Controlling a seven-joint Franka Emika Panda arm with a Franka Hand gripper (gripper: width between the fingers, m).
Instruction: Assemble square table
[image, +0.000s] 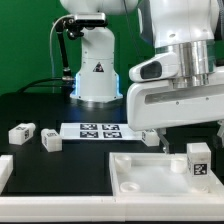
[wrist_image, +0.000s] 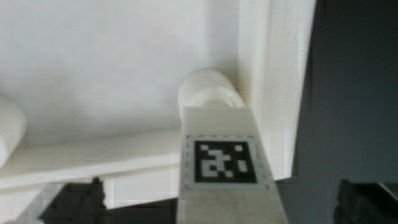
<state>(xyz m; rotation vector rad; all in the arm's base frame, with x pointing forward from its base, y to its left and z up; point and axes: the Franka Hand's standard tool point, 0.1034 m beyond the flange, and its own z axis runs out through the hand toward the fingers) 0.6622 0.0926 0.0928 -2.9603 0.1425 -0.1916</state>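
Here, white square table slab (image: 150, 172) with rimmed recess, tagged white leg (wrist_image: 224, 150) standing upright in its corner, claw (wrist_image: 210, 205) spread wide straddling leg, gripping nothing.

The table (image: 40, 105) is black. The square slab (image: 150, 178) is plain white, and so are the legs: one stands on it (image: 199, 160) with a black-and-white checkered tag on its side, and three more (image: 22, 132) (image: 52, 141) lie apart on the black. The marker board (image: 98, 130) is white with black square patterns. The robot base (image: 95, 68) is white with a small black triangle mark, glowing pale blue along its foot.
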